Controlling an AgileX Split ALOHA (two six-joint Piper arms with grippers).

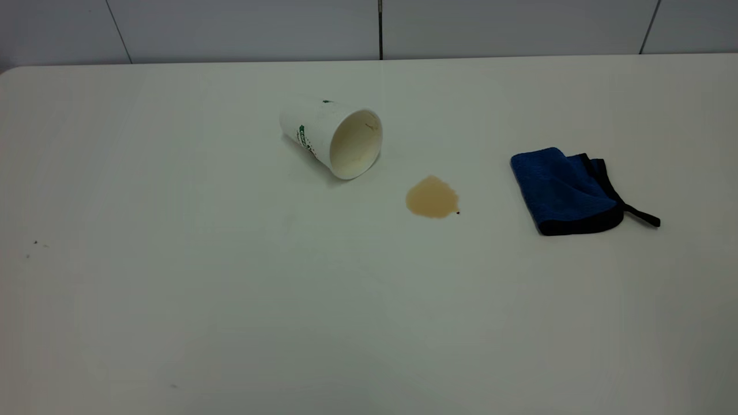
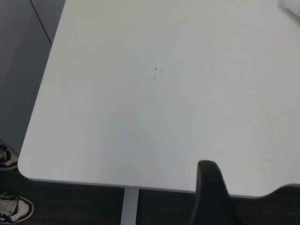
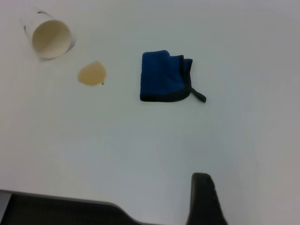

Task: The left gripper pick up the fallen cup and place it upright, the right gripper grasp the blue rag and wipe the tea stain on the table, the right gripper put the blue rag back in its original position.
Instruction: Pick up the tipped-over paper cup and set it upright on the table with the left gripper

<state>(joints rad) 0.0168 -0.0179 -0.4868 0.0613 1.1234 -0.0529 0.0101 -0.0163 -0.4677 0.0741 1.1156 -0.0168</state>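
Observation:
The fallen cup (image 1: 334, 135) lies on its side on the white table (image 1: 173, 288), its cream mouth facing the front right; it also shows in the right wrist view (image 3: 49, 36). The tea stain (image 1: 432, 197) is a light-brown puddle just right of the cup's mouth, also seen in the right wrist view (image 3: 92, 74). The blue rag (image 1: 562, 190) lies folded further right, black strap trailing right, also in the right wrist view (image 3: 164, 77). Neither arm shows in the exterior view. The left gripper (image 2: 208, 192) hangs by the table's near-left corner, and the right gripper (image 3: 204, 197) near the front edge, well back from the rag.
A tiny black speck (image 1: 458, 212) sits at the stain's right edge. Small dark specks (image 1: 36, 243) mark the table's left side. The table's rounded corner (image 2: 28, 171) and a pair of shoes (image 2: 11, 206) on the floor show in the left wrist view.

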